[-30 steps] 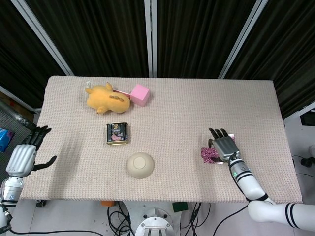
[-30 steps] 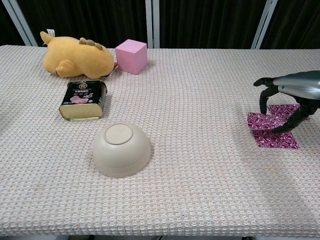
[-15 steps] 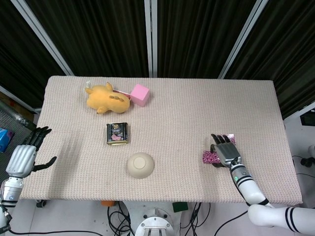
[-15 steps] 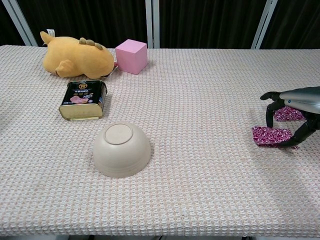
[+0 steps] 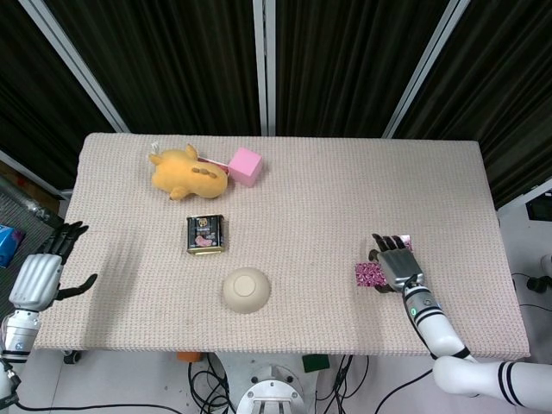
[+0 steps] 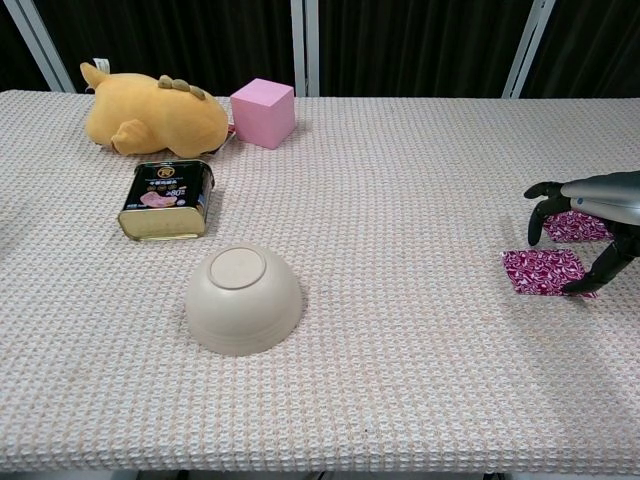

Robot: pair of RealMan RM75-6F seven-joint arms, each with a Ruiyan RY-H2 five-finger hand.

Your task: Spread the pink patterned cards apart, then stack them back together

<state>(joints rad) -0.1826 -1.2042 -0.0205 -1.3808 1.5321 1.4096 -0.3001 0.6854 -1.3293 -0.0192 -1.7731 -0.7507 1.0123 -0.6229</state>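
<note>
Two pink patterned cards lie apart at the right of the table. The near card point(image 6: 541, 270) point(image 5: 369, 274) lies flat. The far card point(image 6: 582, 228) point(image 5: 403, 239) shows only partly, under my right hand point(image 6: 603, 195) point(image 5: 397, 262). That hand arches over both cards with its fingers spread and pointing down. Its thumb point(image 6: 600, 268) is at the near card's right edge, and nothing is gripped. My left hand point(image 5: 38, 277) hangs open over the table's left edge, far from the cards; the chest view does not show it.
An upturned beige bowl point(image 6: 243, 299) sits near the front centre. A dark tin point(image 6: 166, 199) lies to its left, with a yellow plush point(image 6: 155, 121) and a pink cube point(image 6: 263, 112) behind. The table's right edge point(image 5: 509, 285) is close to the cards.
The near card, overlapping the far one a second ago, now lies flat and separate. My right hand drew back slightly. The left hand has not moved.
</note>
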